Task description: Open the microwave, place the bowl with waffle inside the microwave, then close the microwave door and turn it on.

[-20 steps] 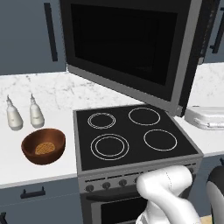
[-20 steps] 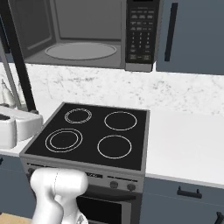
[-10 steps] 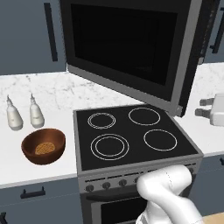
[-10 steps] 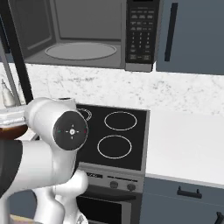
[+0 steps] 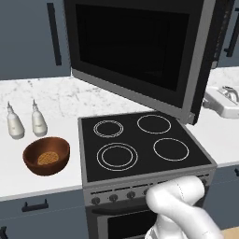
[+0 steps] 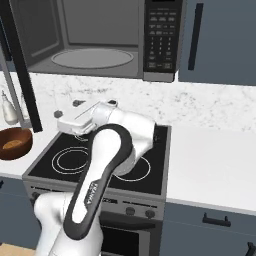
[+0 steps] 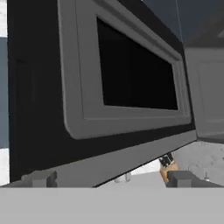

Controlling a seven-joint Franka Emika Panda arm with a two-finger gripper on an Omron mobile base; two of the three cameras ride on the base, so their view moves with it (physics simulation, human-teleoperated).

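Bowl (image 5: 46, 156): round, dark reddish-brown, wooden by its look; sits at lower left of the left base view on the marble counter (image 5: 60, 100), just left of the stove (image 5: 140, 144). Likely rigid, light, not fragile; the curved wall may slip, so you take it by the rim, one finger inside and one outside.

Waffle (image 5: 46, 158): small, golden-tan, lying loose in the bowl's bottom. Keep the bowl level or it can slide.

Two white bottles (image 5: 24, 122): just behind the bowl; you approach from the front or above to avoid them.

Microwave door (image 5: 137, 51): swung open across the top of the left base view. Microwave (image 6: 100, 40), upper left of the right base view, cavity and turntable exposed.

Gripper (image 6: 66, 109): left of centre in the right base view, over the stove, jaws fully apart, holding nothing, well apart from the bowl.
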